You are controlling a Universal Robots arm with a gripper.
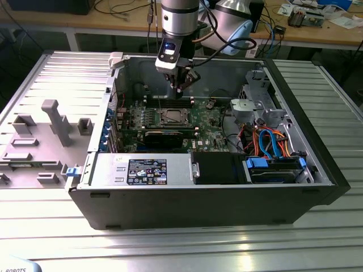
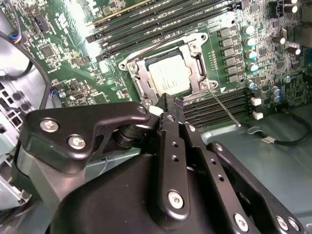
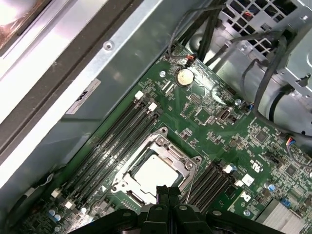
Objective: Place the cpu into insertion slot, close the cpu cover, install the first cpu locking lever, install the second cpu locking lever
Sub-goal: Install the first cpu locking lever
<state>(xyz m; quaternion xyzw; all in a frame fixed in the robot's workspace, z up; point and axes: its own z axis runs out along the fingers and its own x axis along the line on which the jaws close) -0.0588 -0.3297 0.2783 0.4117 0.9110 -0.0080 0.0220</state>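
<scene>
The cpu lies flat in the insertion slot on the green board, its silvery top showing through the window of the cpu cover, which lies down over it. A thin metal locking lever sticks out from one side of the socket over the memory slots. My gripper hovers just above the socket's edge. Its two black fingers are pressed together, shut on nothing.
Long black memory slots flank the socket. The grey case wall rises close behind. A drive cage, blue and orange cables and a labelled power supply fill the case. A grey fixture plate lies at the exterior view's left.
</scene>
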